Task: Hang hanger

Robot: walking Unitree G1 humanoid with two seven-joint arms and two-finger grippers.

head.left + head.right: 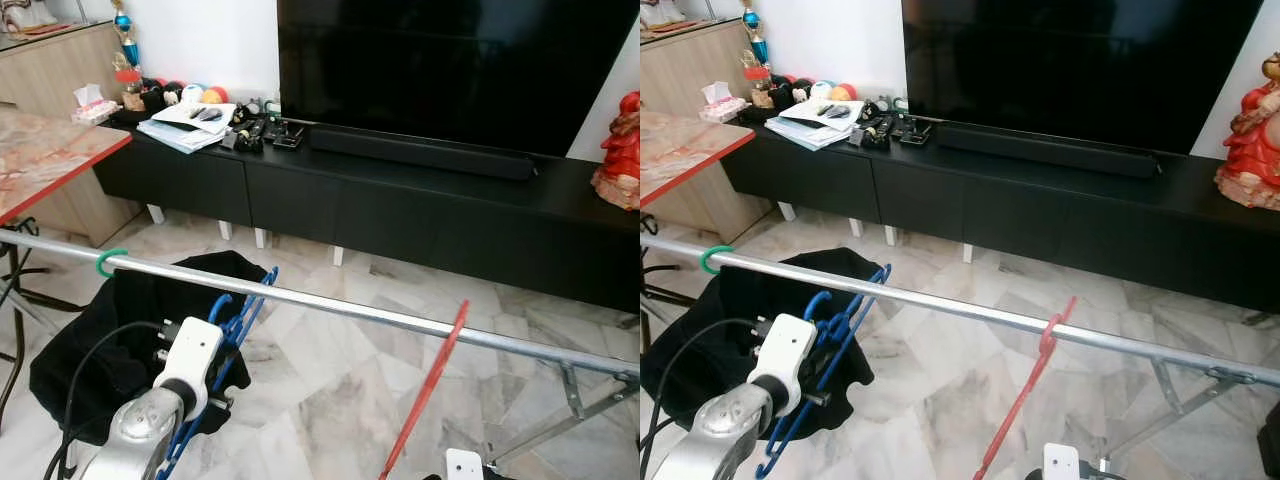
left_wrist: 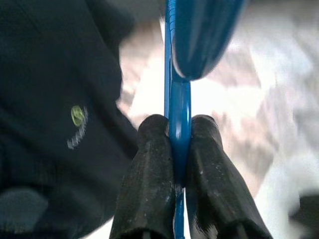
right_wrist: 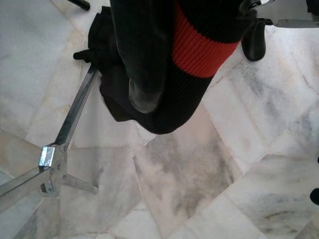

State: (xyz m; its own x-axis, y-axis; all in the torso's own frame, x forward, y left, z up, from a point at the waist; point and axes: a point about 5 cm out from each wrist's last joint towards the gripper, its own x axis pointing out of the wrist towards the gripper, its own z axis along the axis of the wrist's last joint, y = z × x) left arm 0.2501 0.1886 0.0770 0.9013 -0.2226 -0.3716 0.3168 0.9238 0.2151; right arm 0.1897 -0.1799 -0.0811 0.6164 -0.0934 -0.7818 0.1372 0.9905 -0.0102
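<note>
A silver rail runs across in front of me at a slant. My left gripper is shut on a blue hanger, held just below the rail's left part, with the hanger's hook near the rail. A red hanger slants down from the rail further right, its hook resting on the bar. In the right wrist view my right gripper is low down with a black cloth with a red band by its fingers. A green hook sits on the rail at far left.
A black garment hangs under the rail at left. Behind stands a long black TV cabinet with a large TV and clutter. A red-edged table is at left. The rack's brace stands on the marble floor at right.
</note>
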